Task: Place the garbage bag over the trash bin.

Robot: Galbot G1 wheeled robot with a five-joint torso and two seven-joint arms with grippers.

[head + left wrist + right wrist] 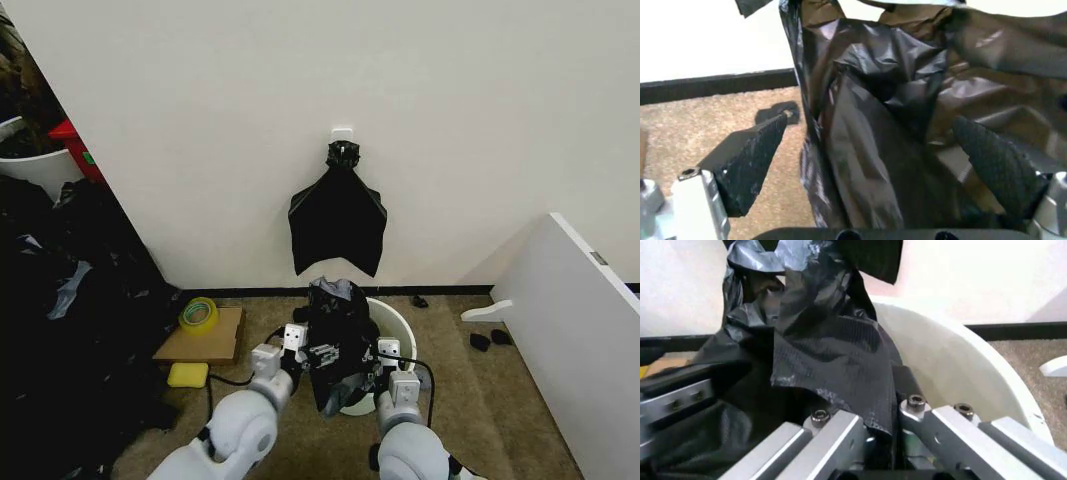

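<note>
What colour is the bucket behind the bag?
Cream-white. The trash bin shows best in the right wrist view, right behind the black garbage bag.

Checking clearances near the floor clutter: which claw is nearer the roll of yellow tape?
Left. The left claw is at the garbage bag, on the tape's side; the right claw is beyond the bag, by the trash bin.

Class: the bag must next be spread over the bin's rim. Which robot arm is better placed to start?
Probably right: the right gripper is shut on the garbage bag beside the trash bin rim; the left gripper stands open around the bag.
</note>
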